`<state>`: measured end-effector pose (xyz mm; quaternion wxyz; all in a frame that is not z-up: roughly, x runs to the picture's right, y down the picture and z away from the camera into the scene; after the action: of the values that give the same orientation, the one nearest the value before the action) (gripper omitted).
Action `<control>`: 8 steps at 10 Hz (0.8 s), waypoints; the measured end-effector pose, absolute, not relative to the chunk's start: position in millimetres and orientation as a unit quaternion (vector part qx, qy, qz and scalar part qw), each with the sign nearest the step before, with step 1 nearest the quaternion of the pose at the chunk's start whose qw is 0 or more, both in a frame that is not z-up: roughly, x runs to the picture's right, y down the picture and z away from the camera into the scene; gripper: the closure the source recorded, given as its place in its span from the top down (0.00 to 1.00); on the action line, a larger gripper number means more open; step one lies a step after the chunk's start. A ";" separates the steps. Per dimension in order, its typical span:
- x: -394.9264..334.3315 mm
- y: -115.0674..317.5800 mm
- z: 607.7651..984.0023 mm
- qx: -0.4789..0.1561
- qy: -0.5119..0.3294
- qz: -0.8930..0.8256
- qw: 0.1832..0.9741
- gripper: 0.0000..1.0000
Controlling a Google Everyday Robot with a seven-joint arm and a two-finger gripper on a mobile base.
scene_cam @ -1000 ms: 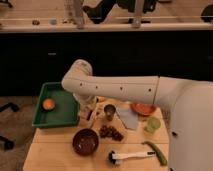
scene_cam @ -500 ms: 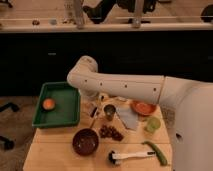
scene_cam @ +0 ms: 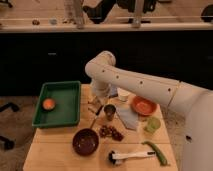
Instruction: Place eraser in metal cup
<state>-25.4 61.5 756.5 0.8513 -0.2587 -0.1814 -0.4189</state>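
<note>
The metal cup (scene_cam: 109,111) stands upright near the middle of the wooden table (scene_cam: 55,152); it is small, silver and dark inside. My gripper (scene_cam: 95,107) hangs from the white arm (scene_cam: 130,82) just left of the cup, well above the table. I cannot make out the eraser; it may be hidden at the gripper.
A green tray (scene_cam: 62,117) with an orange fruit (scene_cam: 48,104) lies at the left. A dark bowl (scene_cam: 85,141), a brown cluster (scene_cam: 111,132), a white-handled brush (scene_cam: 131,156) and a green vegetable (scene_cam: 157,152) are in front. A white cup (scene_cam: 122,94), orange bowl (scene_cam: 143,105), light green cup (scene_cam: 152,124) and grey cloth (scene_cam: 128,117) are at the right.
The arm and gripper have moved right, from beside the green tray to a spot close to the metal cup.
</note>
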 end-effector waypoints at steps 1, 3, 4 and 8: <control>-22.1 64.0 762.6 -0.266 -0.195 -0.412 0.849 0.00; -20.5 67.6 770.3 -0.273 -0.205 -0.406 0.848 0.00; -16.7 71.4 775.4 -0.281 -0.204 -0.404 0.846 0.00; -5.7 84.5 793.9 -0.314 -0.177 -0.404 0.841 0.00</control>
<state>-5.7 84.5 793.9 0.8409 -0.3136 -0.1774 -0.4038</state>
